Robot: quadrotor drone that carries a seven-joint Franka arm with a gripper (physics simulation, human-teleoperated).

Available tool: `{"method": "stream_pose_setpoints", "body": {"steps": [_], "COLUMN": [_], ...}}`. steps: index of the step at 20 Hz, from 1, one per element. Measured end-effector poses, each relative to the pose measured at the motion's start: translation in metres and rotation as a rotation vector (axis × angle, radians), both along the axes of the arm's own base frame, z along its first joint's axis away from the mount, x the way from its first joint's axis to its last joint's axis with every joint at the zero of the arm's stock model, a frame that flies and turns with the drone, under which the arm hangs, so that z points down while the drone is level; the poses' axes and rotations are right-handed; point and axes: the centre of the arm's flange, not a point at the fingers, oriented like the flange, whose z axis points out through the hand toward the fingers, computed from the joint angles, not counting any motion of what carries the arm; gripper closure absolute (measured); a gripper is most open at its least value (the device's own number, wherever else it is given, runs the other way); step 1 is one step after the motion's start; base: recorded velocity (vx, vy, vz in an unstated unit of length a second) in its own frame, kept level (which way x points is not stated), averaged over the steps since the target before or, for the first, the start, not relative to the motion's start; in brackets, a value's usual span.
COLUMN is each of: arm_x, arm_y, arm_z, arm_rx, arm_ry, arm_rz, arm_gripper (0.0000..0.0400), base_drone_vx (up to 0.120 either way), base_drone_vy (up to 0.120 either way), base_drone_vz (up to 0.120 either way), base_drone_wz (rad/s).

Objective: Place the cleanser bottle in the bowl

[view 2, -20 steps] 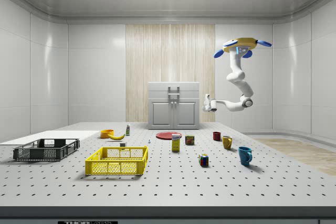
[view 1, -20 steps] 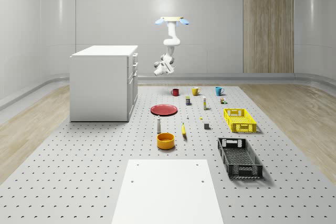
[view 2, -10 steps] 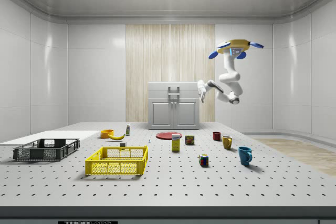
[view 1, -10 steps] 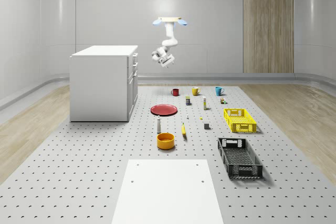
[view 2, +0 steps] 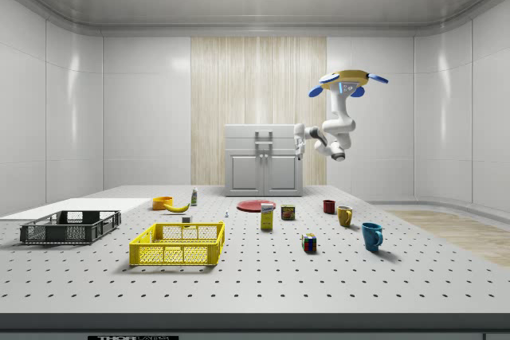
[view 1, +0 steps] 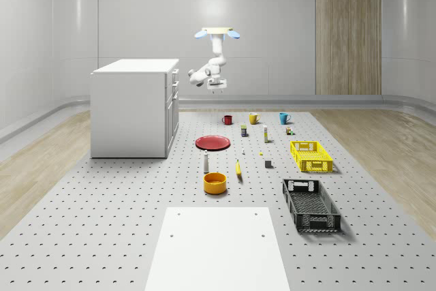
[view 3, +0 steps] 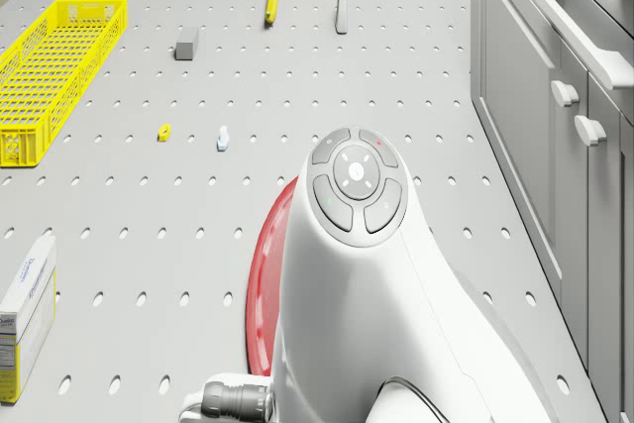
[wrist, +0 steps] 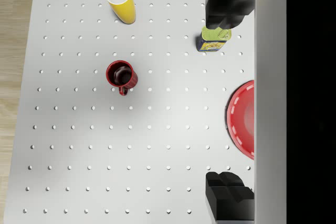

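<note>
Finding: the drone point(view 1: 216, 33) hovers high over the far end of the table point(view 1: 102, 236), beside the cabinet point(view 1: 133, 110), with the arm folded beneath it. The pincer point(wrist: 229, 98) points down at the table from well above it; its fingers point(wrist: 226, 3) stand wide apart with nothing between them. Directly below the pincer lies bare table, between the red mug point(wrist: 122, 74) and the rim of the red plate point(wrist: 244, 119). The cleanser bottle point(view 1: 206, 162) is well apart from the pincer, beyond the red plate on the side away from the mugs, standing upright on the table. The bowl point(view 1: 214, 182) sits just beyond the bottle, near it but not touching. Assessment: the step in hand is the approach, and no part of the task is yet done. Recommendation: carry the pincer across the plate with height in reserve, centre it over the bottle, and descend straight with the fingers kept apart. The bottle is slim and tall, so a glancing touch would probably topple it towards the bowl; close on the body, not the cap.
</note>
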Motion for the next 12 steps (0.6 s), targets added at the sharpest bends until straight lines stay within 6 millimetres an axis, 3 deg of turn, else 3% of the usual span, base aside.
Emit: {"method": "stream_pose_setpoints", "body": {"steps": [12], "arm_x": [-0.0001], "arm_y": [-0.0069], "arm_z": [-0.0006], "arm_rx": [-0.070], "arm_ry": [0.003], "arm_rz": [-0.002], "arm_gripper": [0.0000], "base_drone_vx": [0.120], "base_drone_vy": [0.000], "base_drone_vz": [0.000], "base_drone_wz": [0.000]}}
